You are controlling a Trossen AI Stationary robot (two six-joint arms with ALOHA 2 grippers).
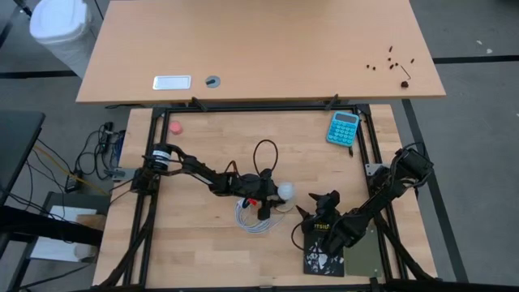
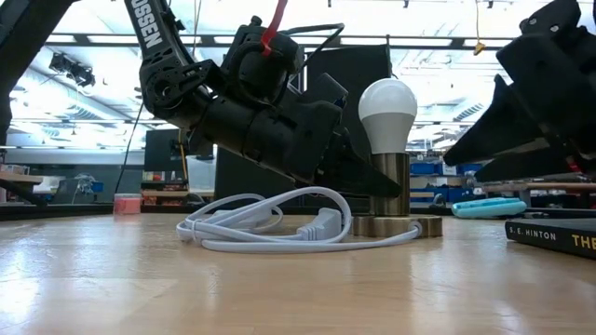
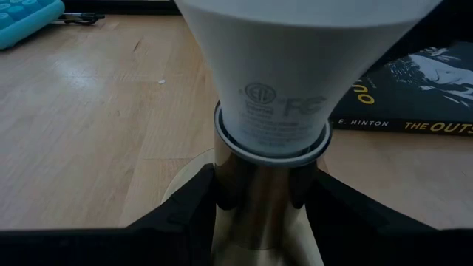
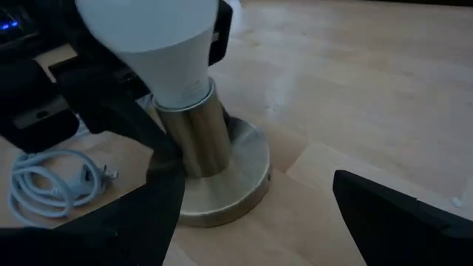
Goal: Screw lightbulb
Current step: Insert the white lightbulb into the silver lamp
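Light wooden tabletop (image 1: 203,154), framed by black rails, with a second wooden desk (image 1: 259,49) above it in the high view; the low view looks out into a bright workshop room behind.

Small white pear-shaped lightbulb (image 2: 388,113) stands upright near the table's middle, seated in the top of a brass-coloured metal socket column (image 2: 390,184) that rises from a round flat metal base (image 4: 225,188).

Left gripper (image 3: 260,196): reaches in from the left, low and tilted. Its dark fingers (image 3: 188,203) are closed on the socket column just under the bulb's neck, one on each side, touching the metal.

Right gripper (image 4: 251,214): sits just to the right of the bulb, apart from it, jaws spread wide and holding nothing; bulb and base lie ahead of its fingers.

Coiled white power cable (image 2: 270,223) with plug lies on the wood just beside the base, on the left arm's side.

Dark paperback book (image 2: 554,233) lies flat near the right arm. Blue calculator (image 1: 343,127) sits toward the table's far right corner. Small pink object (image 1: 174,127) rests at the far left.
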